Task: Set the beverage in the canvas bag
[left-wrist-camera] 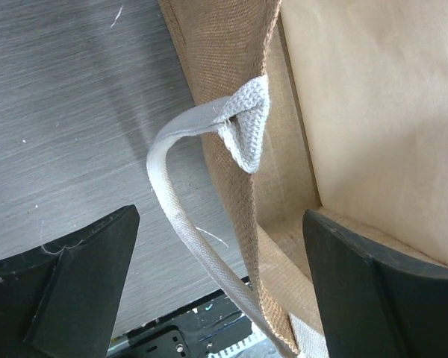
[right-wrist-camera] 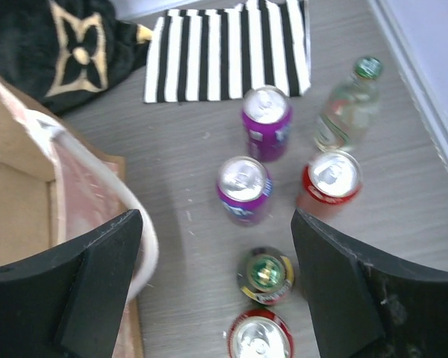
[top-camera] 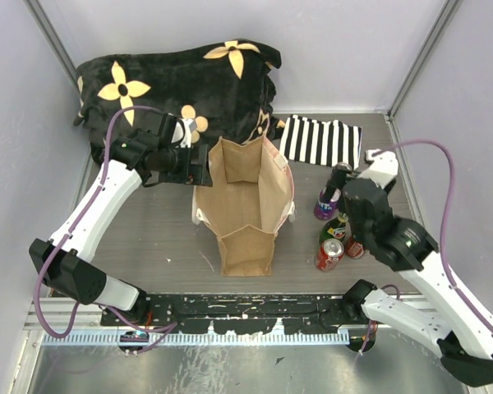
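The tan canvas bag (top-camera: 245,205) stands open in the middle of the table. My left gripper (top-camera: 204,164) is open at its left rim. In the left wrist view the jaws (left-wrist-camera: 218,224) straddle the bag's wall (left-wrist-camera: 239,67) and a loop of its white strap (left-wrist-camera: 175,201) without closing on them. My right gripper (top-camera: 343,187) is open and empty, hovering over a cluster of beverages right of the bag. The cluster holds two purple cans (right-wrist-camera: 244,190), two red cans (right-wrist-camera: 330,179), a dark green-capped bottle (right-wrist-camera: 266,274) and a clear bottle (right-wrist-camera: 347,104).
A black blanket with yellow flowers (top-camera: 181,82) lies behind the bag. A black-and-white striped cloth (top-camera: 320,141) lies at the back right, behind the drinks. White walls close the sides. A black rail (top-camera: 246,312) runs along the near edge.
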Motion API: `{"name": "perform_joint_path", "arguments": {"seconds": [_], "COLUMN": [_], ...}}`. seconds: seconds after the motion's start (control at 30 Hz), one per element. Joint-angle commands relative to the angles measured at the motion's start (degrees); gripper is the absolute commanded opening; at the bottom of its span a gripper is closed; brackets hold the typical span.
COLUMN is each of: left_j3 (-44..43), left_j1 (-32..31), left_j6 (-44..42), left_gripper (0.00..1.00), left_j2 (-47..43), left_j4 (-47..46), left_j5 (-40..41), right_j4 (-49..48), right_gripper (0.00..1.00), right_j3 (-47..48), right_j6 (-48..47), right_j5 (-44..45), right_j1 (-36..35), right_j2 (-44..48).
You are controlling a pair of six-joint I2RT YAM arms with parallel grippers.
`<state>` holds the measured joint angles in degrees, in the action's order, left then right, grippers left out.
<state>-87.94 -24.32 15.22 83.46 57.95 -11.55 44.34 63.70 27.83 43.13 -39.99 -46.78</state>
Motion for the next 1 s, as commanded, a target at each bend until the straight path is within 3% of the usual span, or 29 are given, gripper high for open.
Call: {"name": "perform_joint_path", "arguments": {"seconds": [0.0, 0.23, 0.97], "left_j3": [0.98, 1.59, 0.69], "left_j1": [-0.03, -0.03, -0.03], "left_j6": [-0.48, -0.72, -1.50], "left_gripper": [0.98, 0.98, 0.98], "left_j2": [-1.20, -0.63, 1.12], "left_j4": [-1.85, -1.82, -0.77], "left_j5": [-1.63, -2.75, -7.06], "right_j4": [5.55, 8.63, -6.79], "right_gripper": [0.87, 0.87, 0.79], "right_j3": [-5.51, -10.42, -25.27], "right_j6": [6.23, 9.68, 8.06], "right_j5": [5.77, 6.16, 7.26], "right_j1": [-0.03, -0.01, -0.03], "right_j2": [5.71, 8.47, 10.66]}}
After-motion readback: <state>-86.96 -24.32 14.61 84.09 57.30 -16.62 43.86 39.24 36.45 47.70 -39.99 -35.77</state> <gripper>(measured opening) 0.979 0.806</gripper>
